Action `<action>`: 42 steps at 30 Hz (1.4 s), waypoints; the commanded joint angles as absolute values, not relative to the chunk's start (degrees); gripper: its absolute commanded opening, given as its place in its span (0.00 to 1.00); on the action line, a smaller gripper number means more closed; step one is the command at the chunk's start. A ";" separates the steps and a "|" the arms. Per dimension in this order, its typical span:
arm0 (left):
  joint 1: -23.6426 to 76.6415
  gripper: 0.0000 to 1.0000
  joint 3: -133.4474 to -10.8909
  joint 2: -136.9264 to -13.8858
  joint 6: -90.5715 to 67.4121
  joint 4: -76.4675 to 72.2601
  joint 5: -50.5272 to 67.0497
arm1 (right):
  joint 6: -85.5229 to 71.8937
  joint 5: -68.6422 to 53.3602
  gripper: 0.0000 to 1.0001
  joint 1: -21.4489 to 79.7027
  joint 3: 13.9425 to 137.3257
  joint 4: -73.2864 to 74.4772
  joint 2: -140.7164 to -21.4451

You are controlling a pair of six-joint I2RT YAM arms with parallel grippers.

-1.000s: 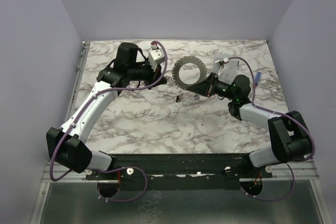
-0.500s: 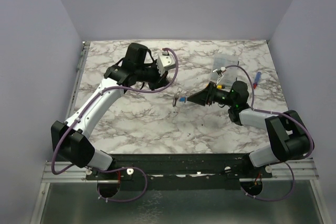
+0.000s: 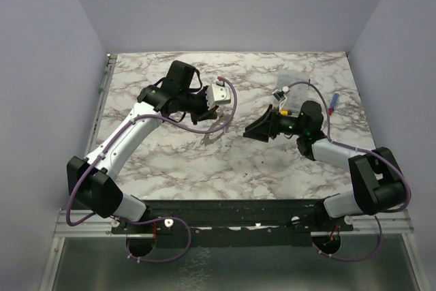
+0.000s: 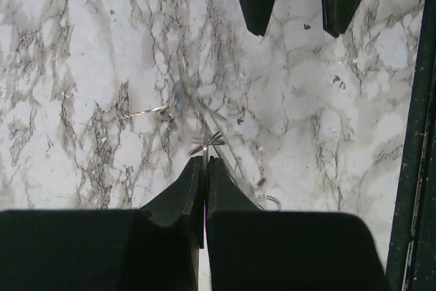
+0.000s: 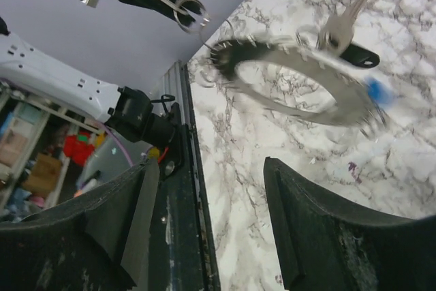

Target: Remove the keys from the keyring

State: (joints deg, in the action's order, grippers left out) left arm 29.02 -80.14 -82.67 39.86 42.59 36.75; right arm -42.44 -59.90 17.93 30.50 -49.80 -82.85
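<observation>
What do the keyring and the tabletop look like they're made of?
Keyring: likely metal, grey with a dull sheen along its thin toothed band, though blurred. Table: smooth white surface with grey marble veining; stone or printed laminate, cannot tell.

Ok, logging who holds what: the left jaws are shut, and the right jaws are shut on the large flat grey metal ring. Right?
No. The left jaws are shut, but the right jaws are open, clear of the large flat grey metal ring, as the right wrist view shows.
</observation>
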 commanded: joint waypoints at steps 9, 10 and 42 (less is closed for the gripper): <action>33.66 0.00 -80.70 -79.05 59.71 49.92 31.38 | -24.74 -65.66 0.65 17.72 42.20 -31.00 -75.06; 34.12 0.00 -80.62 -78.79 60.75 50.32 30.82 | -23.99 -65.98 0.64 17.74 43.00 -30.67 -75.06; 41.40 0.00 -82.07 -76.11 56.68 49.87 30.40 | 20.11 -59.12 0.50 30.05 52.26 -5.84 -72.62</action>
